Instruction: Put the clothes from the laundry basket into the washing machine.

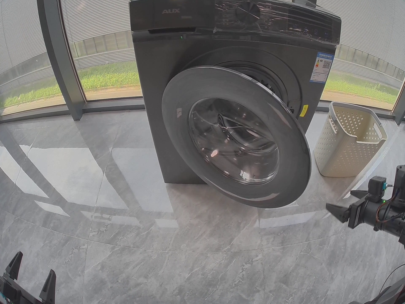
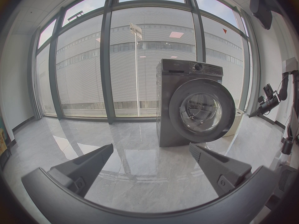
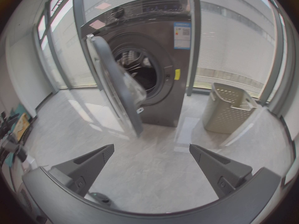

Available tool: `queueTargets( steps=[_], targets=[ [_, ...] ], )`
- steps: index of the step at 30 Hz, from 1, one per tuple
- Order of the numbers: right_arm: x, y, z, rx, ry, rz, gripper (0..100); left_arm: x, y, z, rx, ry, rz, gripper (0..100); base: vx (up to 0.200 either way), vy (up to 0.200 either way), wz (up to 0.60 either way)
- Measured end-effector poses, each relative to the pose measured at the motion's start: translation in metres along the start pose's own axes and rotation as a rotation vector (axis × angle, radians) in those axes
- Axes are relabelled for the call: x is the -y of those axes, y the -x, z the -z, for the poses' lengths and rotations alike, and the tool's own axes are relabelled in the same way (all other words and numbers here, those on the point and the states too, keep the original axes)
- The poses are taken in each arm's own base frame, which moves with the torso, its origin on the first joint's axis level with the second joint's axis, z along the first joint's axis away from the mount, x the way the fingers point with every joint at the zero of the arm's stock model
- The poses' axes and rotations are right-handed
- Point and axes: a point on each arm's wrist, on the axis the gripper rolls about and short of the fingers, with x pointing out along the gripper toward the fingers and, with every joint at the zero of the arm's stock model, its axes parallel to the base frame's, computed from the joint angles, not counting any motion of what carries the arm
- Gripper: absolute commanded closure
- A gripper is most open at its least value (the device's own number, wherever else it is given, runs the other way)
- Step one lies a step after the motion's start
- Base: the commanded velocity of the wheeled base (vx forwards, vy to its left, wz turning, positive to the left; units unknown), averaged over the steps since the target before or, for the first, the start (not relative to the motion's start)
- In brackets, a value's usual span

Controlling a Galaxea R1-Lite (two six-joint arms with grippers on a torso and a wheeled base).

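The dark grey washing machine stands ahead on the floor. Its round door hangs partly open, swung across the drum opening. Something light and dark lies inside the drum; I cannot tell whether it is clothes. The cream laundry basket stands right of the machine, and the inside that I see holds nothing. My right gripper hovers open and empty in front of the basket. Low at the near left, far from the machine, my left gripper is open and empty.
Tall windows with dark frames run behind the machine. Open grey tiled floor spreads left of and in front of the machine. In the right wrist view the basket stands apart from the machine's side.
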Motion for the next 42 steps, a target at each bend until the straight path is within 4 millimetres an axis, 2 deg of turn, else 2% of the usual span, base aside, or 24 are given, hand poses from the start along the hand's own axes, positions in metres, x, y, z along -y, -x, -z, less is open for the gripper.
queueTargets(
  steps=[6,10,16,19,32,42],
  targets=[
    [-0.024,0.007,0.016,-0.038,0.034,-0.215,0,0.000,0.000,0.000,0.001,-0.001,0.000,0,0.167,0.000,0.00],
    [-0.035,0.010,0.021,-0.051,0.046,-0.300,0,0.000,0.000,0.000,0.000,-0.001,0.000,0,0.200,0.000,0.00],
    [-0.045,0.011,0.022,-0.057,0.056,-0.355,0,0.000,0.000,0.000,0.000,-0.001,0.000,0,0.200,0.000,0.00],
    [-0.046,0.008,0.014,-0.033,0.052,-0.356,0,0.000,0.000,0.000,0.000,-0.001,0.000,0,0.200,0.000,0.00],
    [-0.042,-0.027,-0.026,0.037,-0.004,-0.248,0,0.000,0.000,0.000,0.000,0.003,0.000,0,0.000,0.000,0.00],
    [-0.006,-0.041,-0.044,0.125,-0.058,-0.012,0,0.000,0.000,0.000,-0.001,0.003,0.000,0,0.000,0.000,0.00]
  ],
)
